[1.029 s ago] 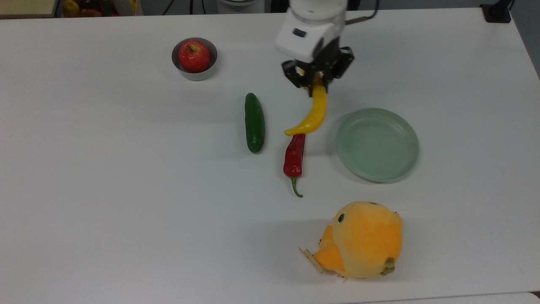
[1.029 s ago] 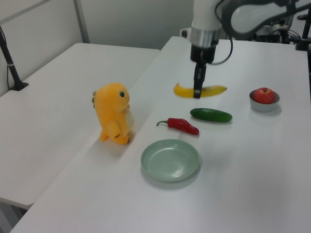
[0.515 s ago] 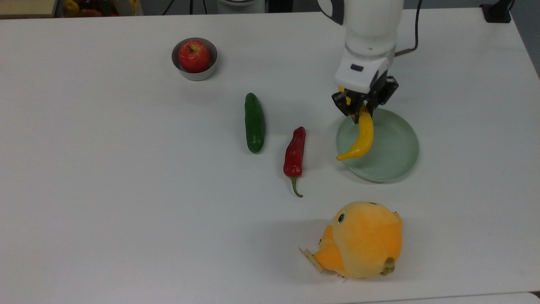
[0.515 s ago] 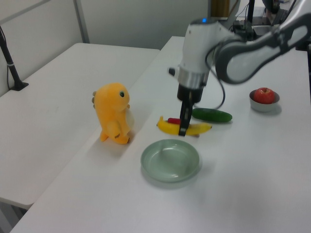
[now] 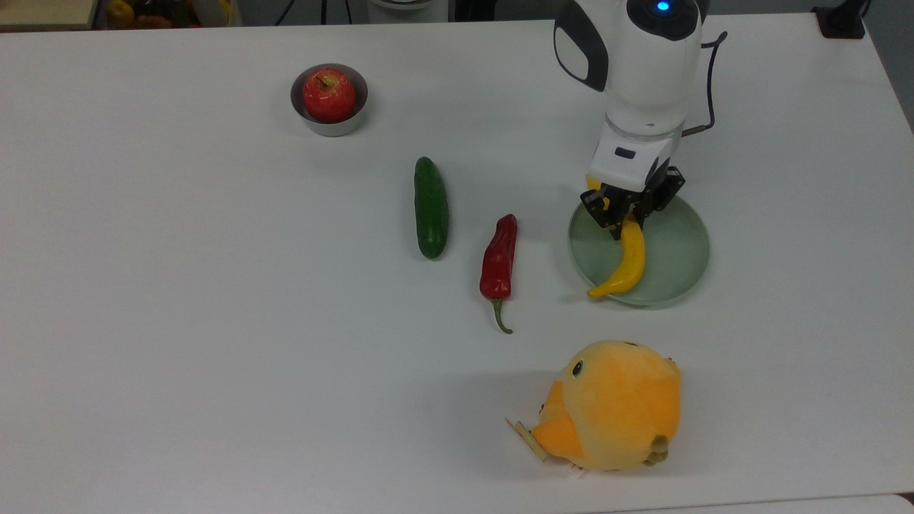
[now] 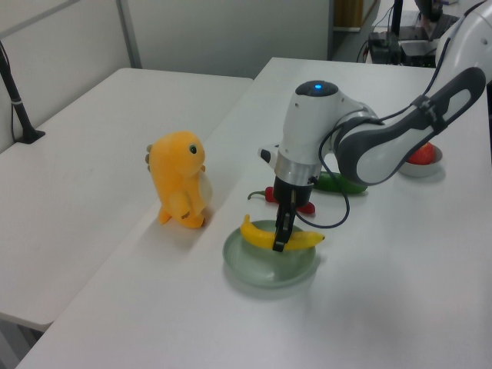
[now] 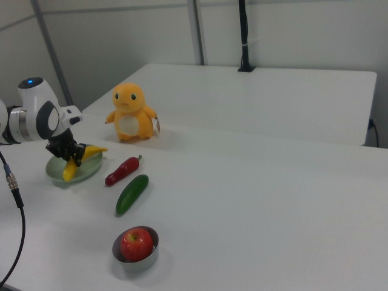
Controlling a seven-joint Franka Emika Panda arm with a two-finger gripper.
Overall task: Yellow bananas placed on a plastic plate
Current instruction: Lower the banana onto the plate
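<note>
Gripper (image 5: 624,220) pinches the banana (image 5: 627,265) mid-length, low over the mint plate (image 5: 682,257). Risk: the banana's tip overhangs the rim, so on release it could tip or roll off.

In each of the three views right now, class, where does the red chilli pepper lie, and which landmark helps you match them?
Top view: red chilli pepper centre.
Left view: centre, partly behind the arm.
Right view: left of centre.
Shared landmark: the cucumber beside it, opposite the plate.

Plush chick (image 5: 613,407), red chili (image 5: 498,260), cucumber (image 5: 431,207), apple (image 5: 329,94) in bowl (image 5: 307,120)
</note>
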